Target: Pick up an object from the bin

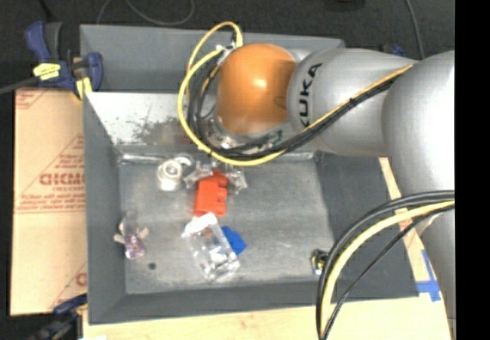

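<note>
My gripper [230, 176] is low in the bin's back middle, mostly hidden under the arm's wrist. Its grey metal parts show right at the top edge of an orange-red block [210, 196], which lies on the bin floor just below it. A small white round cap-like piece [170, 172] sits close to the gripper's left. In front of the block lies a crumpled clear plastic packet [208, 250] with a blue piece [234, 241] at its right side.
A small purple figure [133, 240] lies near the front left corner. A tiny dark and gold thing [318, 259] sits by the right wall. The arm spans the bin's back right from the right side.
</note>
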`<state>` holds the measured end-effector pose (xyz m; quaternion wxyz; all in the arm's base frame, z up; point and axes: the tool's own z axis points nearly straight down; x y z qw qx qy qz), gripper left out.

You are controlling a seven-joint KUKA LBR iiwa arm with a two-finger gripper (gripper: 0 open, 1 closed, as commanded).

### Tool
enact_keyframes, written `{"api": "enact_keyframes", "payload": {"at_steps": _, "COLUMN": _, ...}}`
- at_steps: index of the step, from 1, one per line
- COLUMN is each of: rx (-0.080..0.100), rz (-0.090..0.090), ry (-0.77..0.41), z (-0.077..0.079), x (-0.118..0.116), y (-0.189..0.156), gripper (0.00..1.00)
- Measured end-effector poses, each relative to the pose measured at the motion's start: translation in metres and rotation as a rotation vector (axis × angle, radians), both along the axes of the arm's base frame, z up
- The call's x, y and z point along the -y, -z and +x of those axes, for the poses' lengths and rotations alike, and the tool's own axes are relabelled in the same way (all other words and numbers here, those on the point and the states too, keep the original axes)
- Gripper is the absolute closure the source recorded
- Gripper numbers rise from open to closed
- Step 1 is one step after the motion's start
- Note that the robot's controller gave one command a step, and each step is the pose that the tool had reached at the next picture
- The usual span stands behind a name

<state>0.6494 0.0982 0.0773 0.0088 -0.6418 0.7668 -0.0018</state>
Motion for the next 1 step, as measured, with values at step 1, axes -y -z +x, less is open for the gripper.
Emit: {"api": "enact_keyframes", "payload": {"at_steps": 1, "rx": -0.009, "rz": -0.006, "ry": 0.006, "z": 0.002, "x": 0.0004, "y": -0.0319, "gripper": 1.0}}
